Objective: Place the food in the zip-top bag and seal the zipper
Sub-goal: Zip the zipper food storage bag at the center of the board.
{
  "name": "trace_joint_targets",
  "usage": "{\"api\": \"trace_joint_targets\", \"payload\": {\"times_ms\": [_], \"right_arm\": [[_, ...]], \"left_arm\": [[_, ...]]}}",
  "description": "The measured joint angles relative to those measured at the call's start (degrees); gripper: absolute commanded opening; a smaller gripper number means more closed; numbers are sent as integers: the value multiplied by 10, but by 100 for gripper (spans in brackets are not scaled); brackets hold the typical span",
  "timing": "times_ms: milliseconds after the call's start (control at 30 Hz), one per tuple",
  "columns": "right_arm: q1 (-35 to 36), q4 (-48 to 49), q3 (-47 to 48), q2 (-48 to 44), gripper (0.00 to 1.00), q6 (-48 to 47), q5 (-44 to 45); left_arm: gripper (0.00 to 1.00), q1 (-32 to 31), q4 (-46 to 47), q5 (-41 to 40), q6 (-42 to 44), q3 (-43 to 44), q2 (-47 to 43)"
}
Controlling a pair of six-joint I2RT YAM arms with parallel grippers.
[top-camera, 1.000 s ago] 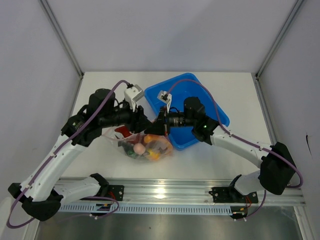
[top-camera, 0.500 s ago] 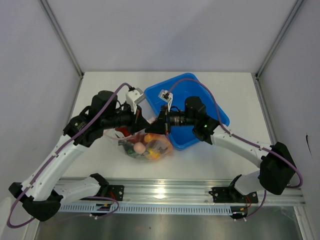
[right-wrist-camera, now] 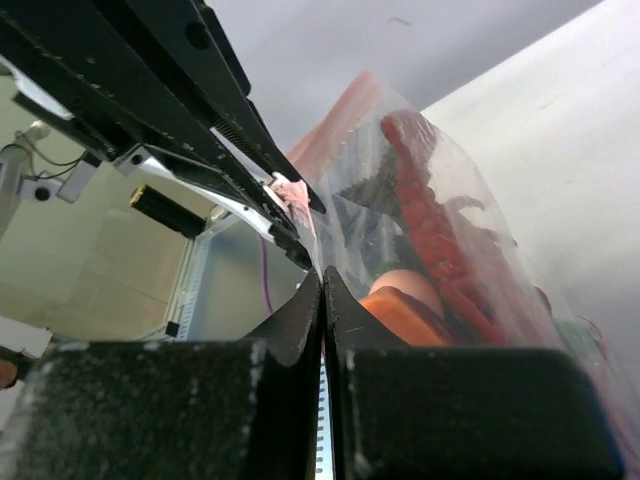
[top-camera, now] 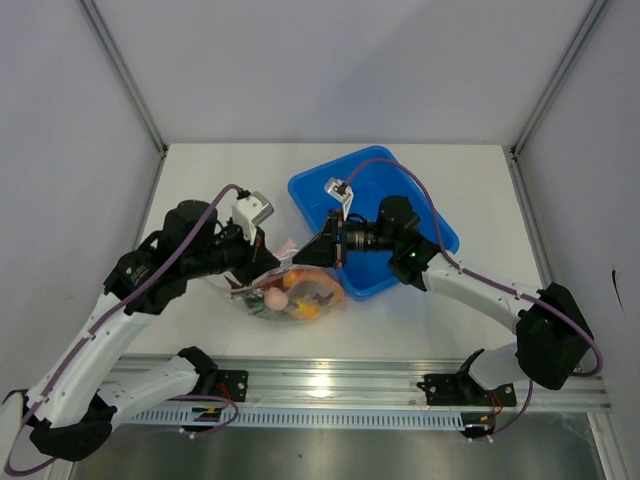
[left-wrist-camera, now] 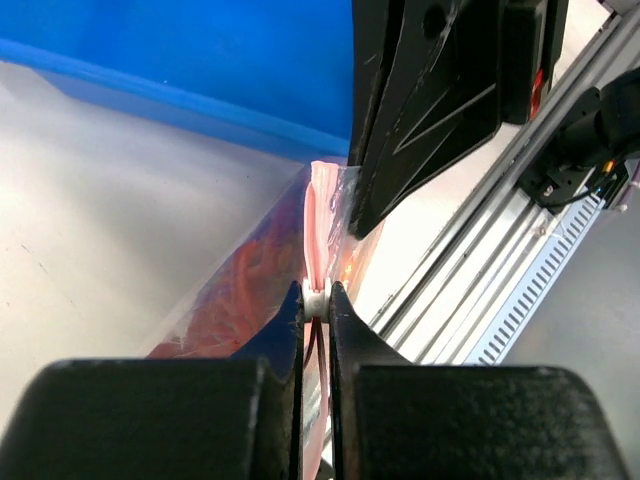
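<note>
The clear zip-top bag [top-camera: 300,292] is held up by its mouth at the near middle of the table with the toy food inside. The pale egg [top-camera: 279,297] and red chilies [right-wrist-camera: 432,222] show through the plastic. My left gripper [top-camera: 266,262] is shut on the zipper's small white slider [left-wrist-camera: 316,298], with the pink-red strip [left-wrist-camera: 318,215] running away from it. My right gripper [top-camera: 320,254] is shut on the bag's mouth edge [right-wrist-camera: 322,272] at the strip's right end. The two grippers are a short way apart along the strip.
The blue tub [top-camera: 302,190] stands just behind the bag, under my right arm. The metal rail [top-camera: 330,378] runs along the table's near edge. Grey walls close in the left, right and back.
My left gripper has slid left along the strip with the slider, away from my right gripper. My right gripper has held its place on the bag's edge.
</note>
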Motion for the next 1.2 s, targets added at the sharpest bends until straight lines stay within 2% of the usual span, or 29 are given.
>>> {"api": "trace_joint_targets", "payload": {"times_ms": [33, 67, 100, 133, 233, 300, 467, 733, 900, 1200], "right_arm": [[0, 4, 0, 1, 1, 4, -9], [-1, 9, 2, 3, 9, 6, -23], [-2, 7, 9, 9, 19, 8, -40], [-3, 3, 19, 19, 37, 8, -57], [-4, -70, 90, 58, 54, -29, -103], [-2, -145, 139, 73, 58, -82, -118], [22, -329, 255, 89, 55, -216, -139], [54, -482, 343, 157, 46, -317, -142], [71, -532, 359, 191, 34, -342, -131], [74, -538, 374, 196, 19, -343, -123]], "left_arm": [[1, 0, -5, 0, 1, -1, -7], [1, 0, -10, 0, 3, -1, -10], [1, 0, -16, 1, 5, -1, -14], [1, 0, -28, 0, 9, -1, -18], [1, 1, -66, 1, 26, 4, -20], [1, 1, -89, 1, 36, 16, -12], [1, 1, -112, 1, 60, 38, -1], [1, 1, -126, 7, 66, 42, -2], [1, 1, -127, 11, 66, 42, -2], [1, 1, -127, 12, 65, 42, -2]]}}
